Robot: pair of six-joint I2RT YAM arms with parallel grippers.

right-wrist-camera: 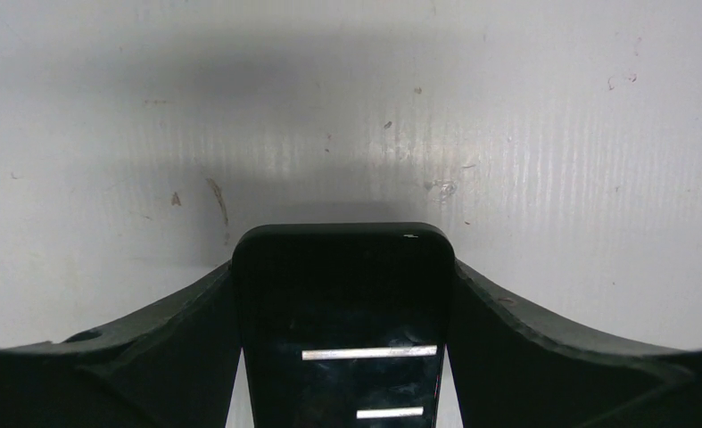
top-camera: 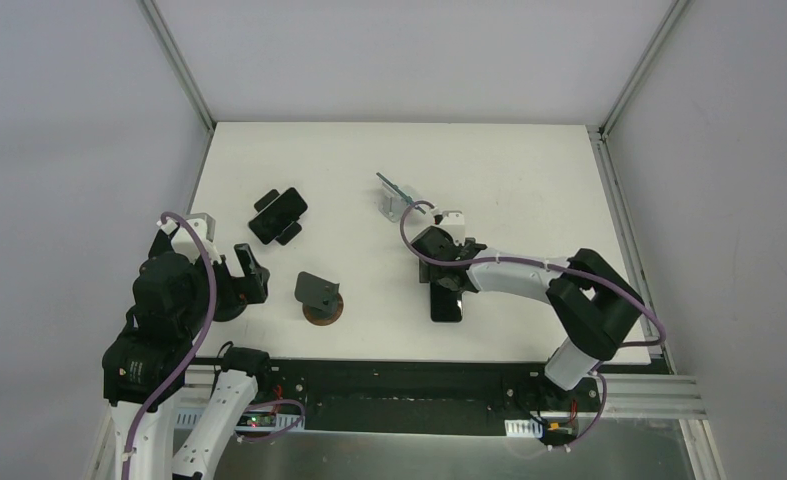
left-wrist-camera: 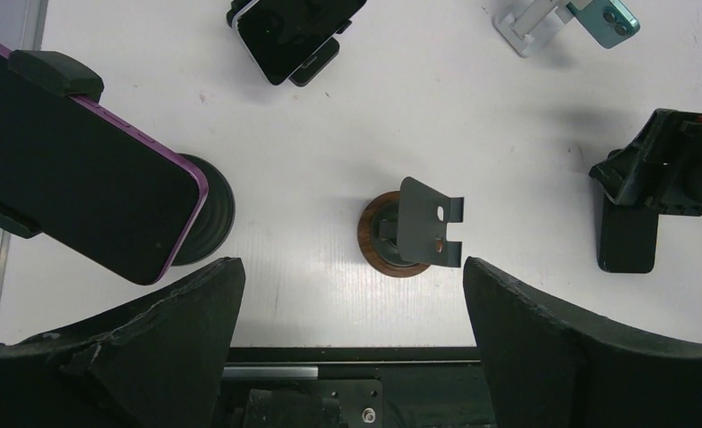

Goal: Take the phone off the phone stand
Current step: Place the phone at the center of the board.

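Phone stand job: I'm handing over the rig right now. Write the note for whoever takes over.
Left tool: open, empty, over the table's near edge, facing the empty stand.
Right tool: shut on the black phone, which appears to lie flat on the table, right of that stand.
Done: that phone looks off its stand.
Left: release it and withdraw the tool. The purple phone, dark phone and teal phone sit in their own stands.
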